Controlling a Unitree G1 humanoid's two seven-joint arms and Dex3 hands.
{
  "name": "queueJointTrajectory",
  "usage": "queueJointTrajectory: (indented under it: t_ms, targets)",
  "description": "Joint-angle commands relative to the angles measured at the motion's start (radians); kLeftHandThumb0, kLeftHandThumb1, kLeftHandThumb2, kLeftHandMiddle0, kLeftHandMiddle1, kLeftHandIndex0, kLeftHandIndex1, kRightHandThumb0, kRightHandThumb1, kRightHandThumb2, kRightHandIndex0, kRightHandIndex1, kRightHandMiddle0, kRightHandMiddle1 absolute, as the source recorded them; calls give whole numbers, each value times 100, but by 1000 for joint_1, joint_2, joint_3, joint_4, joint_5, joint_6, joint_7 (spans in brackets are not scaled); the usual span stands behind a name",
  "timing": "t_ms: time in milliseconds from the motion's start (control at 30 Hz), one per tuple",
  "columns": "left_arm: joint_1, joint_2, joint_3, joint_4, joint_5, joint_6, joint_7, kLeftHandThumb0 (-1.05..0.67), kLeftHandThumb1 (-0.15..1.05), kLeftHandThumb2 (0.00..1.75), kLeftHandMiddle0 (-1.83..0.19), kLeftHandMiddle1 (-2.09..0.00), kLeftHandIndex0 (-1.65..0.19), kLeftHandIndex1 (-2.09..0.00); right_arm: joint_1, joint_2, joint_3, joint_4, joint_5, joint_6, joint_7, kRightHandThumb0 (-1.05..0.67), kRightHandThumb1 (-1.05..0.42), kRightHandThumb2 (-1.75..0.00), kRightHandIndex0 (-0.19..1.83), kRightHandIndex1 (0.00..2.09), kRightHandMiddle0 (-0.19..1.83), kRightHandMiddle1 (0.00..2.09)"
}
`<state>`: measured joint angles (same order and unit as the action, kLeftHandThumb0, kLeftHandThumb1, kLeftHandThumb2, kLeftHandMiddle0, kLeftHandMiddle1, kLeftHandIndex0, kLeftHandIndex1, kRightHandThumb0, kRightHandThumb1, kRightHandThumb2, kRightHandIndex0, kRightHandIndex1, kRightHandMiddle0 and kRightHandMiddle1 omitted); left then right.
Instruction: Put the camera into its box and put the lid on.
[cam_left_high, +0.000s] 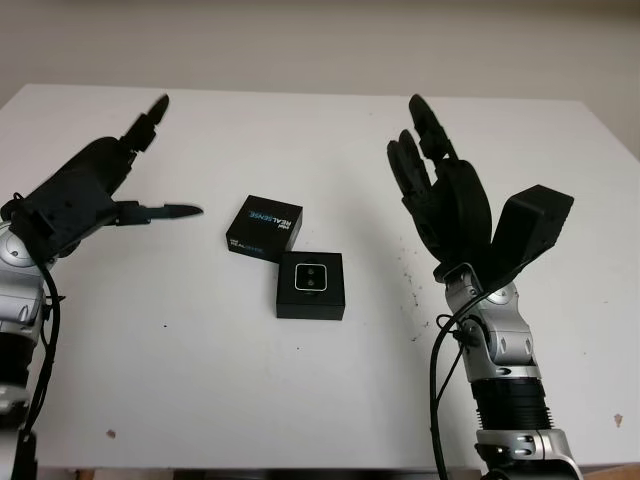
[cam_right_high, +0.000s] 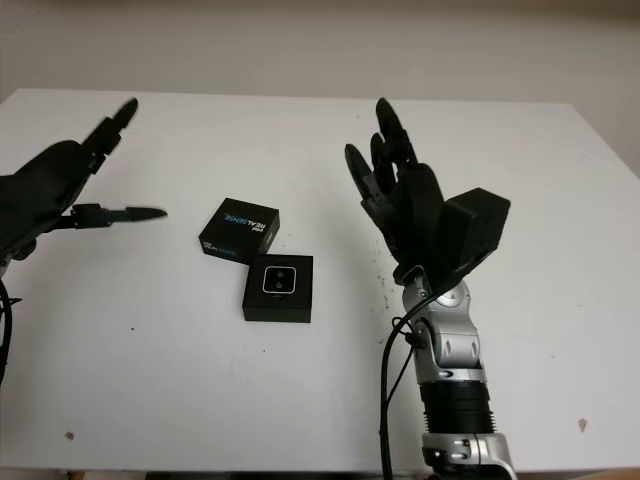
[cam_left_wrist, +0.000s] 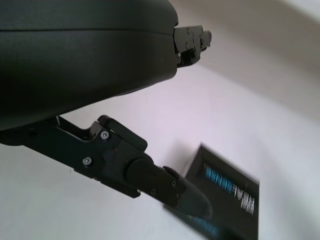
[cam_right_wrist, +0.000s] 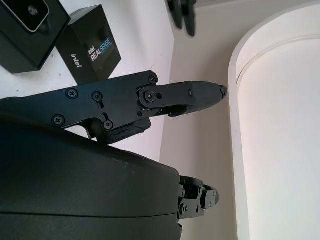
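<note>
Two low black things sit near the middle of the white table (cam_left_high: 520, 150): the box (cam_left_high: 311, 285), with the camera (cam_left_high: 309, 278) already lying in it, and the lid (cam_left_high: 264, 227), just beside the box's far-left corner, touching or nearly so. Bare tabletop lies on every other side of the pair, so there is room to come at them from the left, the right, the near edge or above. The left hand (cam_left_high: 95, 190) hangs open over the table's left part, well apart from the lid. The right hand (cam_left_high: 440, 195) is raised open to the right of the box, with bare surface between them.
</note>
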<state>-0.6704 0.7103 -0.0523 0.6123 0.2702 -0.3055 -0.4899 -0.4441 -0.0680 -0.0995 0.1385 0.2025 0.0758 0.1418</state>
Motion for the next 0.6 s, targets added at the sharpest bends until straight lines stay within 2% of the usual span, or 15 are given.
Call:
queueJointTrajectory:
  t_ms: [0, 100, 333, 567]
  targets:
    - [-49, 0, -47, 33, 35, -30, -12, -54, 77, 4, 17, -5, 17, -4, 3, -12, -5, -15, -4, 11, -3, -53, -105, -26, -7, 7, 1, 14]
    - [-99, -25, -103, 89, 67, -65, -40, -45, 78, 5, 19, -5, 19, -4, 6, -15, -8, -4, -9, -4, 1, -53, -105, -24, -6, 7, 1, 14]
    - [-212, -87, -190, 210, 123, -107, -63, -45, 77, 5, 19, 0, 19, 0, 19, -12, 0, 30, -56, -51, -15, -60, -105, -16, -1, 9, 5, 15]
    - [-292, -121, -282, 293, 258, -127, 34, -42, 78, 6, 19, 0, 19, 0, 31, -10, -1, 40, -82, -72, -27, -53, -105, -24, 1, 9, 8, 16]
